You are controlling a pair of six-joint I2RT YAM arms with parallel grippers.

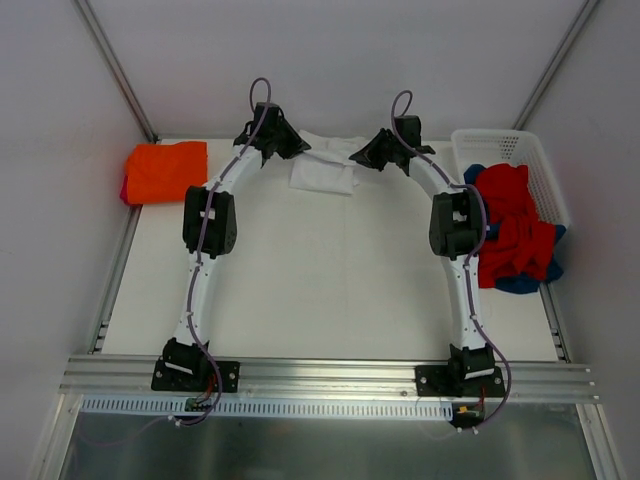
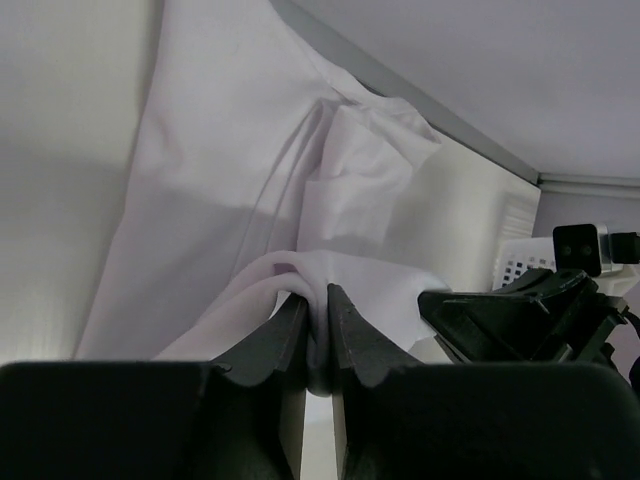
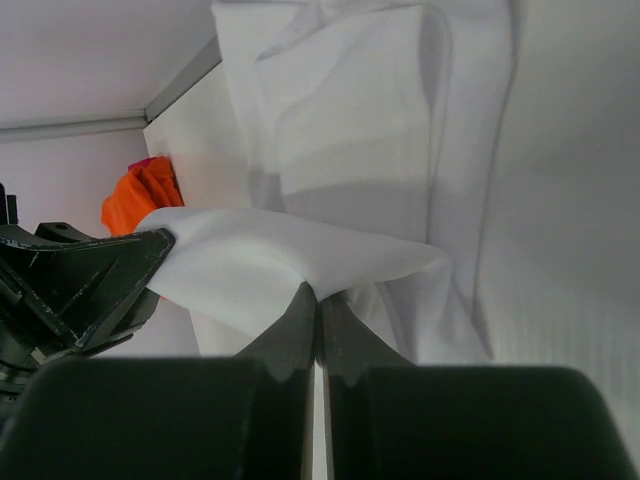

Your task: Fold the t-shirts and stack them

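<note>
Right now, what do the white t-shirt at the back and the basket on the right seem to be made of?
The white t-shirt: soft thin cloth, probably cotton, matte; it drapes and creases in folds. The basket: probably rigid white plastic, smooth; its walls show a regular grid of holes.

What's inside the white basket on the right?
Red t-shirts fill the white basket and spill over its near side, with blue cloth peeking out beneath. Whatever lies deeper under them is covered.
</note>
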